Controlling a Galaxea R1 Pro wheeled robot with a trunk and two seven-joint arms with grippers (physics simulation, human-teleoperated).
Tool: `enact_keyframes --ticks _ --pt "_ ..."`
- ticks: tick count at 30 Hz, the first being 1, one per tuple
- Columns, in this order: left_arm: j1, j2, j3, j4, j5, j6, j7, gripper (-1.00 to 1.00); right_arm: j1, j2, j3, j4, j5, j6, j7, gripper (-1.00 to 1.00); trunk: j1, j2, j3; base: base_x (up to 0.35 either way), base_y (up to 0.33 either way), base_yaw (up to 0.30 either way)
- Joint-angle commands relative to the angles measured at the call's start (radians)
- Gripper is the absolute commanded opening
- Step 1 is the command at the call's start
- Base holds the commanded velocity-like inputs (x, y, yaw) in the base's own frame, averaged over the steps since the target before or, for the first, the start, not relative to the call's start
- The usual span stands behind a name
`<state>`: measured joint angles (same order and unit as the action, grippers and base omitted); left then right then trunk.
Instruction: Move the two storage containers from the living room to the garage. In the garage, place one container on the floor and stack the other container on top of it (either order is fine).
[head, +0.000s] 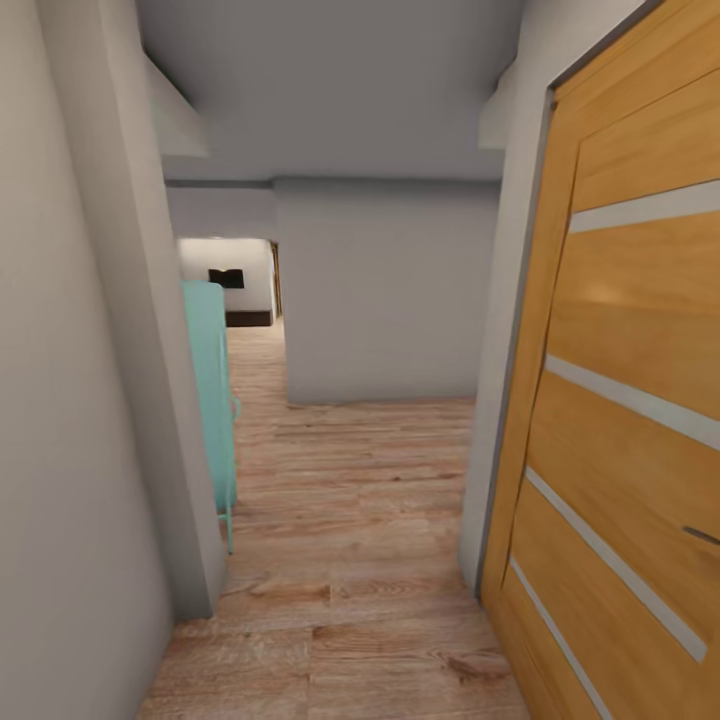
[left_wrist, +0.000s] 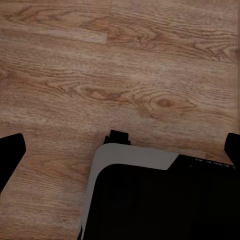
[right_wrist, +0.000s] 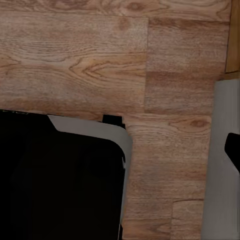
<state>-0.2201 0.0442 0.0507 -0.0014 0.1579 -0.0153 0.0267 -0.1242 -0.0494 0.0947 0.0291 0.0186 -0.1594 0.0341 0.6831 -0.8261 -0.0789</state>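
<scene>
The two storage containers are out of view, and so are the garage and its floor. I stand in a narrow hallway with light wood planks (head: 350, 560) underfoot. My left gripper (left_wrist: 122, 150) hangs open over the planks, one dark fingertip at each side edge of the left wrist view and nothing between them. My right gripper (right_wrist: 125, 150) also looks open and empty: one fingertip (right_wrist: 233, 150) shows at the picture's edge, while the other blends into my black base (right_wrist: 60, 175).
An orange wooden door (head: 620, 400) with pale stripes stands close on my right. A grey wall corner (head: 150, 400) juts in at the left, with a teal cabinet (head: 212, 400) behind it. A grey wall (head: 385, 290) blocks straight ahead; the passage (head: 255, 350) continues along its left side.
</scene>
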Motion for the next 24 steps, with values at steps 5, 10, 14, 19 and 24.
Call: enact_keyframes --ticks 5,10,14,19,24 --pt "-0.001 -0.001 0.004 0.0 0.003 0.0 0.001 1.0 -0.002 -0.002 0.008 0.003 0.003 -0.011 -0.001 1.0 0.001 -0.001 -0.002 0.322 0.0 0.0" --pt "-0.001 0.0 0.004 0.0 0.004 0.0 0.001 1.0 -0.002 -0.001 0.006 0.003 0.001 -0.009 -0.006 1.0 0.001 -0.001 -0.002 0.322 0.0 0.0" --pt "-0.001 0.0 0.004 0.0 0.005 0.0 0.001 1.0 -0.002 0.001 0.004 0.003 0.0 -0.009 -0.007 1.0 0.001 -0.001 -0.002 0.322 0.0 0.0" --pt "-0.001 0.0 0.004 0.0 0.005 -0.001 0.001 1.0 -0.002 0.003 0.003 0.003 0.0 -0.007 -0.009 1.0 0.001 -0.001 -0.002 0.322 0.0 0.075" --pt "-0.001 0.0 0.004 0.001 0.005 -0.002 0.001 1.0 -0.002 0.002 0.003 0.003 -0.001 -0.008 -0.008 1.0 0.001 -0.001 -0.002 0.322 0.0 0.088"
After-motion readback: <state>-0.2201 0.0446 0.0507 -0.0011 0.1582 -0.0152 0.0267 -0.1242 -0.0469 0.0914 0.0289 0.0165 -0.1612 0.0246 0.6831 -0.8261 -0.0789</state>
